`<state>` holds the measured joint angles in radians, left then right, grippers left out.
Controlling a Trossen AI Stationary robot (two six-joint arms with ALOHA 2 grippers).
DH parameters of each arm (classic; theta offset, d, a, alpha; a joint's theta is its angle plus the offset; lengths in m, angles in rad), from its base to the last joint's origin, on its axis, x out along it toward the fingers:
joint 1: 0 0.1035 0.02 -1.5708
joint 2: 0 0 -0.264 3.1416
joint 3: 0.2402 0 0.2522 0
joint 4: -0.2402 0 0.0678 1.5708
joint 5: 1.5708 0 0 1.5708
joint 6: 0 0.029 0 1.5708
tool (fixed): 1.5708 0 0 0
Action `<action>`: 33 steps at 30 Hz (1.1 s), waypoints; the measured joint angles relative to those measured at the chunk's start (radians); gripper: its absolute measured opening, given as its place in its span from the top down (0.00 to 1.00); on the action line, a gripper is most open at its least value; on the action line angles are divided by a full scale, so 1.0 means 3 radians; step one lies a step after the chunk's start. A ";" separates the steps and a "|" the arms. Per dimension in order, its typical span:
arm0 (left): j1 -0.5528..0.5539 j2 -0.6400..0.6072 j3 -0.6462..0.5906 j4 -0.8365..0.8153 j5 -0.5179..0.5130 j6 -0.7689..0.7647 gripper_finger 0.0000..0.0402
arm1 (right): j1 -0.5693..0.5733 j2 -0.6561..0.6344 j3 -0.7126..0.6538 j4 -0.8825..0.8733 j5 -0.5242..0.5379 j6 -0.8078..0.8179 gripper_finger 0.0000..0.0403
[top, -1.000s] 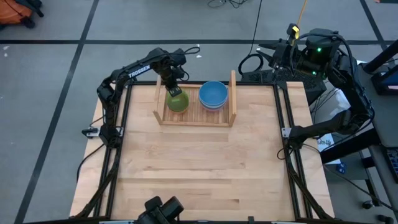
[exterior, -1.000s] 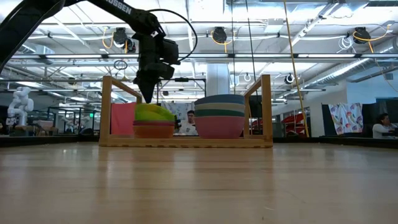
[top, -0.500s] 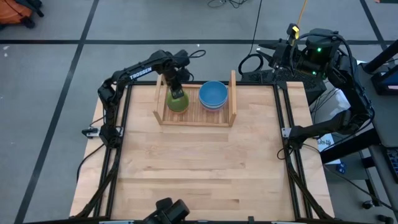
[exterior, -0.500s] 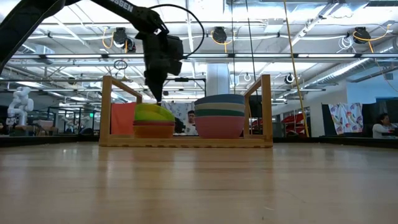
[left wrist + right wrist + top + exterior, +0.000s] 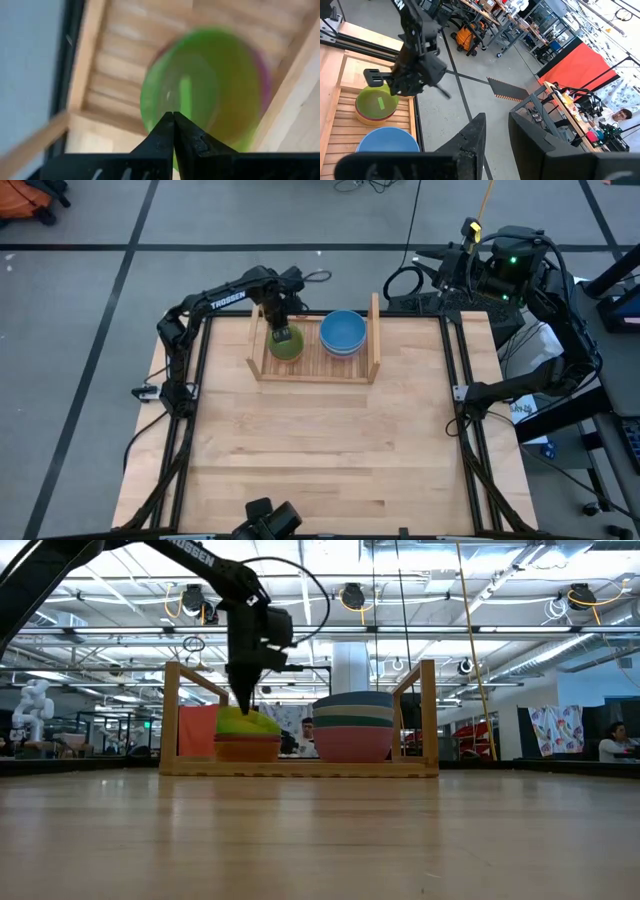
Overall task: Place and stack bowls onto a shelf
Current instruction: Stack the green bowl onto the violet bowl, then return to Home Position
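Observation:
The light-wood shelf [image 5: 315, 366] stands at the table's far side. On its left half a green bowl [image 5: 285, 347] tops a stack with a magenta and a yellow-orange bowl [image 5: 247, 750]. It sits tilted. On the right half a blue bowl [image 5: 343, 331] tops a stack over teal and pink bowls [image 5: 354, 743]. My left gripper [image 5: 173, 116] is shut and points down over the green bowl's far rim [image 5: 243, 712]. My right gripper [image 5: 497, 131] is open and empty, off the table's far right corner. My left gripper's shut fingertips [image 5: 242, 708] come from above, pointing down, and reach the height of the green bowl's raised rim. I cannot tell whether they touch it. The bowl rests on the stack below it.
The shelf's two upright side boards [image 5: 428, 710] flank the stacks. The wooden tabletop [image 5: 320, 450] runs bare from the shelf to the near edge. My right arm [image 5: 520, 260] stands folded beyond the table's far right corner, among cables and equipment.
My left gripper first went a little toward the table's right edge, then back and down, to the green bowl's rim. Its fingers have just shut. The bowls have kept their places.

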<state>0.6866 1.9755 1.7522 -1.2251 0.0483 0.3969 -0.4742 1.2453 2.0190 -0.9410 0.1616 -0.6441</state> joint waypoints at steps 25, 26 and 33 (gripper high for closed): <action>-0.0294 0.0002 0.1527 -0.0754 -0.0073 -0.0046 1.00 | 0.0000 -0.0016 0.0000 0.0001 0.0334 -0.0076 0.81; -0.0330 -0.0004 0.1719 -0.0815 -0.0053 -0.0050 1.00 | 0.0000 -0.0033 0.0000 0.0000 0.0344 -0.0061 0.81; -0.0492 -0.0560 0.1869 -0.0591 0.0159 -0.0209 0.99 | 0.0001 -0.0226 0.0000 0.0019 0.0335 -0.0076 0.81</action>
<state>0.5388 1.8073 2.3127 -1.4025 0.0961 0.3341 -0.4740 1.1774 2.0190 -0.9352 0.2621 -0.6671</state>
